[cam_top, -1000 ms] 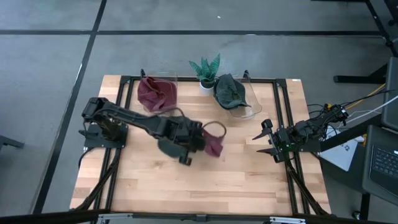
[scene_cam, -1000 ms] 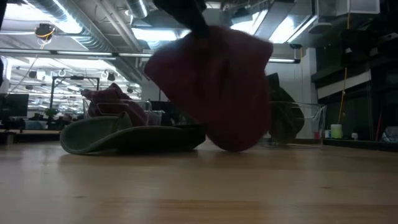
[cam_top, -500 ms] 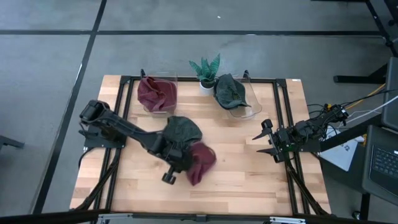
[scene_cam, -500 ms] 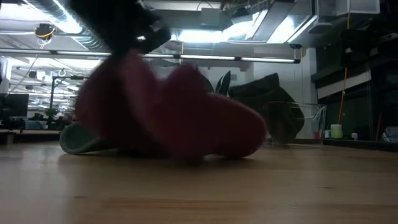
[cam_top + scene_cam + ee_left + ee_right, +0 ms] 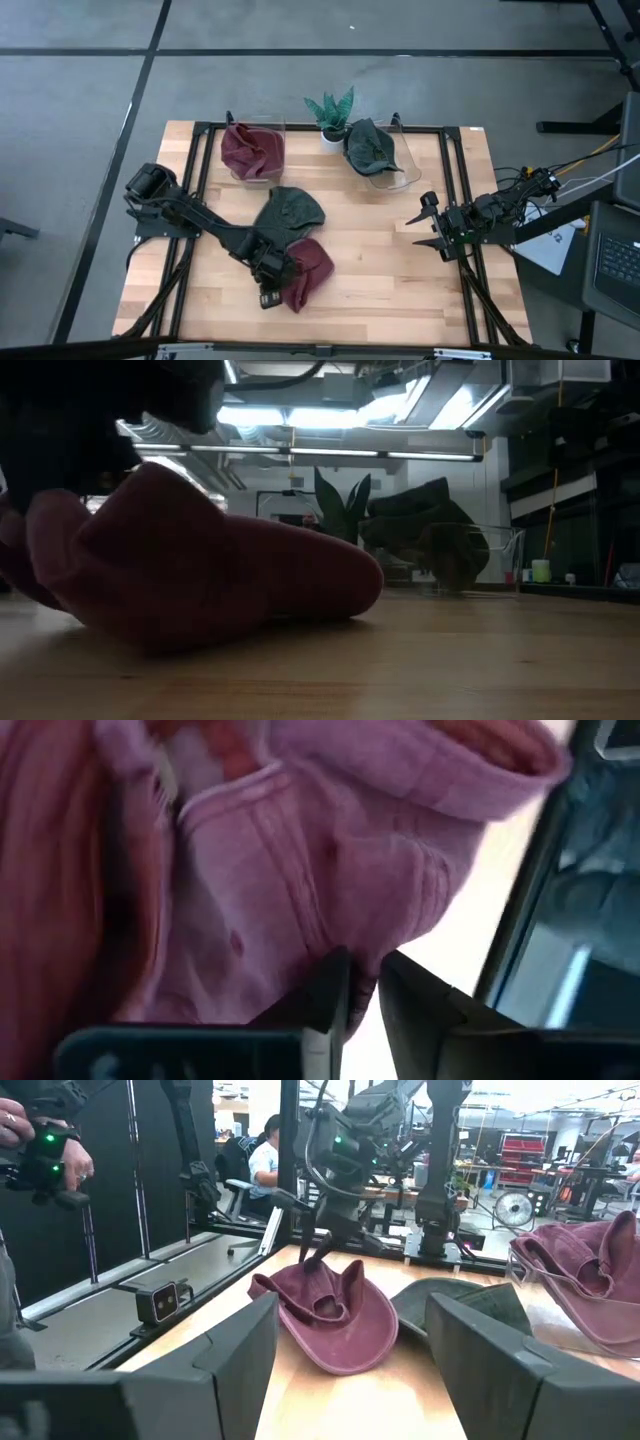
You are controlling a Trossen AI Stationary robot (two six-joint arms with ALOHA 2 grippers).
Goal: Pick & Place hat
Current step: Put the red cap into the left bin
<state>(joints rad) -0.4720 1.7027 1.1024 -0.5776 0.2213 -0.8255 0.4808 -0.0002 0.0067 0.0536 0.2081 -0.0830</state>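
A maroon hat (image 5: 308, 268) lies on the wooden table near its front middle; it also fills the low view (image 5: 200, 585) and shows in the right wrist view (image 5: 335, 1315). My left gripper (image 5: 280, 278) stands over the hat's left side, pointing steeply down, its fingers almost together on the cloth (image 5: 365, 970). A dark green hat (image 5: 290, 210) rests flat on the table just behind it. My right gripper (image 5: 430, 225) waits open and level at the table's right edge, touching nothing. My left gripper has the maroon hat's crown cloth between its two fingertips, which stand only a narrow gap apart (image 5: 340, 975). The fingers come from above, slanting down from the table's left. The hat rests on the table below them.
At the back stand two clear bins: the left one (image 5: 252, 150) holds another maroon hat, the right one (image 5: 378, 152) a dark green hat. A small potted plant (image 5: 330, 112) stands between them. Bare wood lies to the right of the hats. A person's hand (image 5: 45, 1145) shows beyond the table.
My left gripper has swung toward the table's near edge and gone down, rolling its wrist, carrying the maroon hat with it. The hat hung in the air over the green hat a second ago; it now lies on the table in front of it. The green hat stayed put.
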